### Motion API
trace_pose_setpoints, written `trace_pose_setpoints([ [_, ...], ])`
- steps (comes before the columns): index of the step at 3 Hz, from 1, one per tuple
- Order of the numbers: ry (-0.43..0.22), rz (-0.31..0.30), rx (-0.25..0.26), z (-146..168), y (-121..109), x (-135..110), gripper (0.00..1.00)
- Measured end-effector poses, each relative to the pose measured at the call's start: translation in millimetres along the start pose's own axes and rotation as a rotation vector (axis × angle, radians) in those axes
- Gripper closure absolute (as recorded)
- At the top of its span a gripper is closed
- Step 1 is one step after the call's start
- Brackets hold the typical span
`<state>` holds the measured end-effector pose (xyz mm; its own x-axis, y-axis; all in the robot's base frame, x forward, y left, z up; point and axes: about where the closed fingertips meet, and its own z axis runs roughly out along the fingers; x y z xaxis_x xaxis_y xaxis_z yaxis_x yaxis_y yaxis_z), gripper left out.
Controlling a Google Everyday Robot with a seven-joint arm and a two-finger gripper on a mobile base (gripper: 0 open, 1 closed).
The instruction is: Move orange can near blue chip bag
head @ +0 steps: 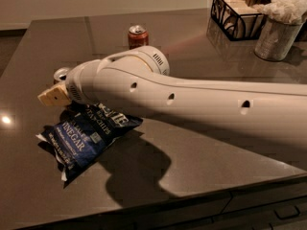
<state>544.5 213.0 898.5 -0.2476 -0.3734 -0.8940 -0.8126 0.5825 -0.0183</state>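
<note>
**End effector at upper end of chip bag, can just behind**

A white tubular robot arm (192, 104) is seen stretched from the right across the dark glossy counter (206, 164). Its tan-tipped end effector (53, 95) is held at the left, just above the upper end of the crinkled dark blue chip bag with white "Vinegar" lettering (81, 138). Whether it is open or closed cannot be told.

Only the silver top of the small orange can (61, 74) is shown, just behind the end effector and near the bag; contact cannot be judged. A deeper red-orange can (137, 36) is stood well apart, farther back. A black wire basket (237, 13) and a metal cup stuffed with napkins (277, 32) are set at the far right.
</note>
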Motion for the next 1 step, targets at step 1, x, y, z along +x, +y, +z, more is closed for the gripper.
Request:
trace_pose_setpoints([
  [1, -0.002, -0.001, 0.0, -0.2, -0.2, -0.3, 0.0],
])
